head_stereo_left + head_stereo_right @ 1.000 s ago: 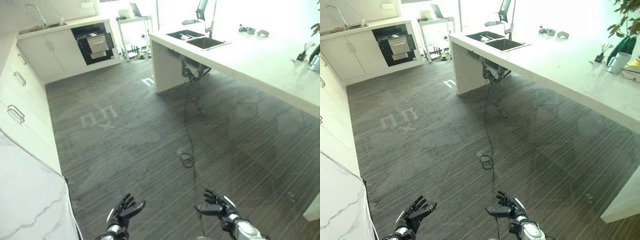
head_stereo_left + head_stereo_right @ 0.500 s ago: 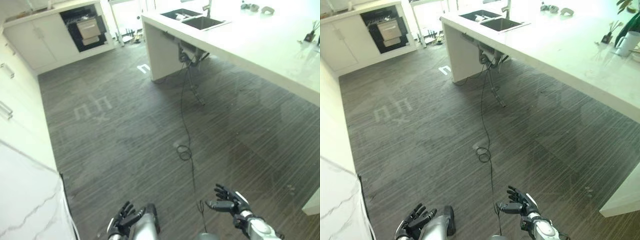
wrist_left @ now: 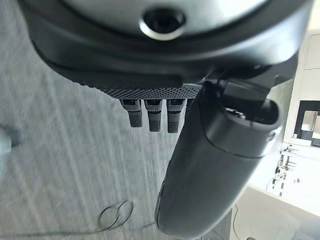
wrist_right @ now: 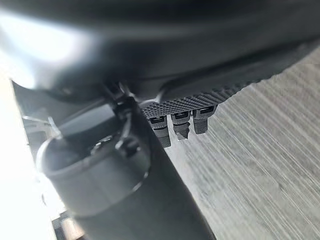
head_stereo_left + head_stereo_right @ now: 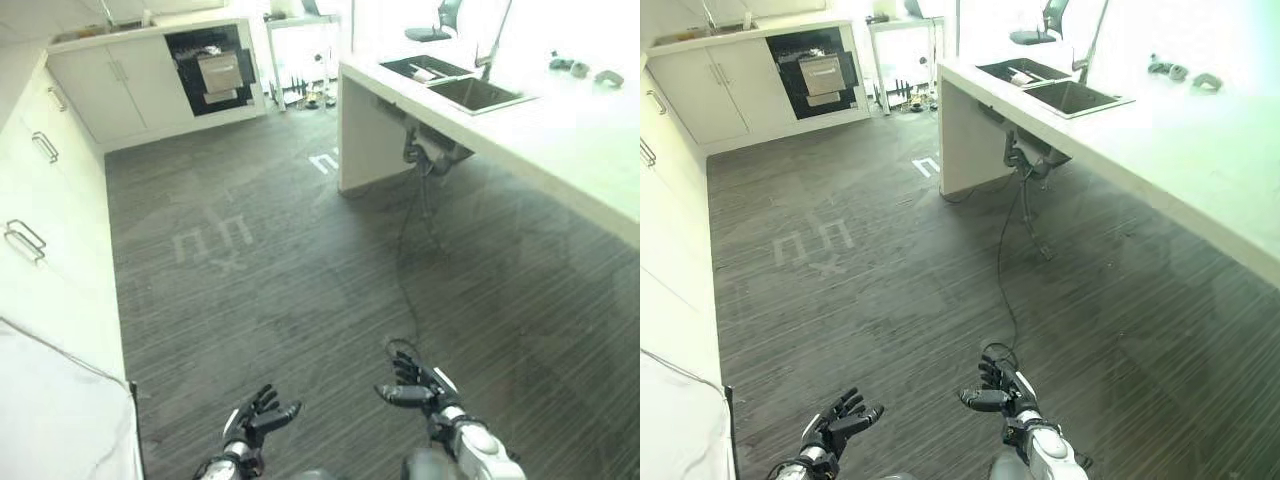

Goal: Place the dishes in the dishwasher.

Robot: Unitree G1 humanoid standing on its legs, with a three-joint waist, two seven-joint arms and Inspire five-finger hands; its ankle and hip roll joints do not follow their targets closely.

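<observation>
The dishwasher (image 5: 214,71) stands open in the far white cabinet row, a pale rack (image 5: 824,75) showing in its dark cavity. A double sink (image 5: 456,83) with dishes inside sits at the far end of the long white counter (image 5: 1160,130). My left hand (image 5: 256,421) and right hand (image 5: 420,385) hang low over the dark wood floor, both open with fingers spread and holding nothing. In each wrist view the fingers (image 3: 152,115) (image 4: 181,125) point down toward the floor.
White drawers with metal handles (image 5: 24,238) run along the left wall, and a marble counter corner (image 5: 50,410) sits at lower left. A small table (image 5: 902,40) stands beside the dishwasher. Tape marks (image 5: 210,242) lie on the floor. Small objects (image 5: 1180,72) rest on the far counter.
The whole picture has shifted: the camera has swung so the dishwasher and sink sit further right and lower. Both hands stay open and low.
</observation>
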